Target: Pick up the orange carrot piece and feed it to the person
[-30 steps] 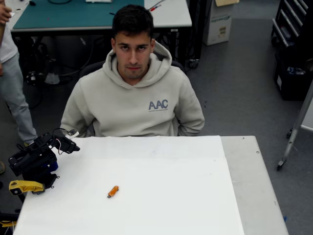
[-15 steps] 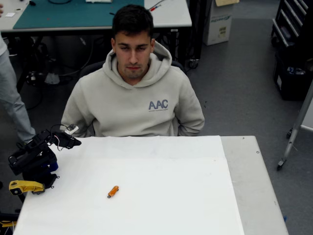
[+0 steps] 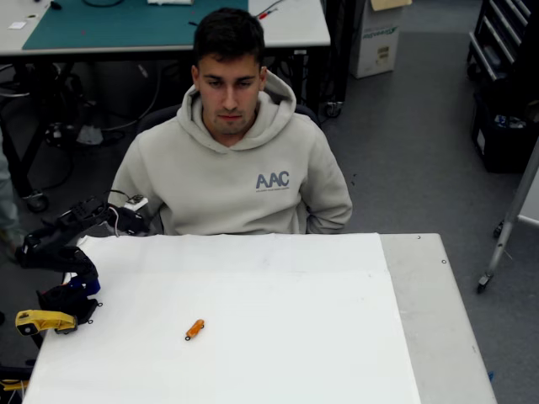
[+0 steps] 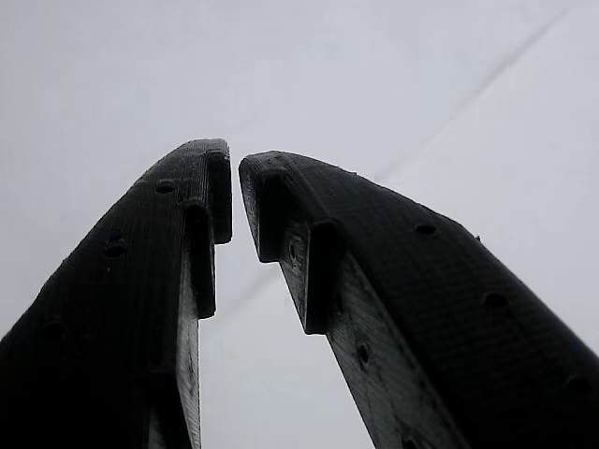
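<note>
The orange carrot piece (image 3: 194, 329) lies on the white table (image 3: 286, 337), left of the middle and toward the near edge. The person (image 3: 232, 168) in a beige hoodie sits behind the table's far edge, looking down. My black arm stands at the table's left edge, and its gripper (image 3: 141, 222) reaches over the far left corner, well away from the carrot. In the wrist view the gripper (image 4: 234, 178) points at bare white surface, its two fingertips almost meeting with nothing between them.
A yellow clamp (image 3: 42, 321) holds the arm's base at the left edge. A grey strip of tabletop (image 3: 429, 311) runs along the right. A bystander's leg (image 3: 7, 210) shows at the far left. A teal workbench (image 3: 126, 25) stands behind the person.
My arm has lifted and swung its gripper toward the table's far left corner. The bystander at the left has moved almost out of the picture. The carrot has not moved.
</note>
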Controlling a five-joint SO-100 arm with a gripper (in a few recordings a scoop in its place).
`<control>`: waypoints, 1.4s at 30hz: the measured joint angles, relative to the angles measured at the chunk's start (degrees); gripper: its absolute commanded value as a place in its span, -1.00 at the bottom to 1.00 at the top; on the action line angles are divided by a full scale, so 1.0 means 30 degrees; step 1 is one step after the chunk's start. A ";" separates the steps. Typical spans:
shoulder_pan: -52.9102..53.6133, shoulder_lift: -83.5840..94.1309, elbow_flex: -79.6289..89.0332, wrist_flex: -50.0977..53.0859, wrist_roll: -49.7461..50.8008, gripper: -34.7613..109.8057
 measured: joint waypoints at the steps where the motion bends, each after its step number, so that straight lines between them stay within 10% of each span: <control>1: 0.0381 -0.0850 -0.0527 0.0000 -0.0205 -0.55; 42: 1.5645 -1.8076 -1.0723 -0.0029 -1.0576 -0.55</control>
